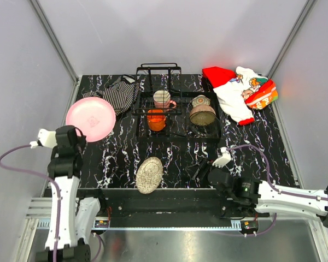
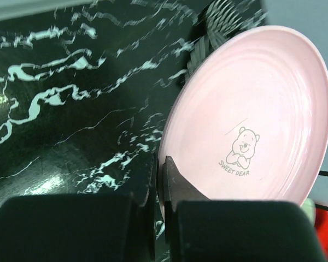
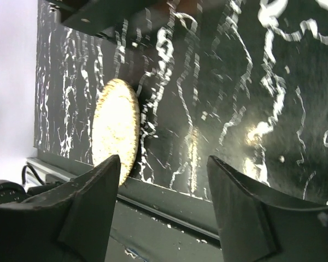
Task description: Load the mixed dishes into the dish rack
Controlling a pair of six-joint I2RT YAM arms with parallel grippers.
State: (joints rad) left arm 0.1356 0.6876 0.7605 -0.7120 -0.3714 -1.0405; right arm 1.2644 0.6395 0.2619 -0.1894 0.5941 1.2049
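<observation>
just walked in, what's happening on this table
Two robot arms are loading dishes into the dish rack. The left gripper is shut on the rim of the pink plate at the table's left side. The right gripper is open and empty, near the tan-gold plate lying at the near edge. The orange cup, mug, brown bowl and floral cup already sit in the rack.

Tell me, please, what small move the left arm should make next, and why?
Probably carry the pink plate a little to the right, toward the dish rack. The left tool is shut on the plate's rim, so the grip looks made, and the plate sits left of the rack, beside the striped cloth.
</observation>
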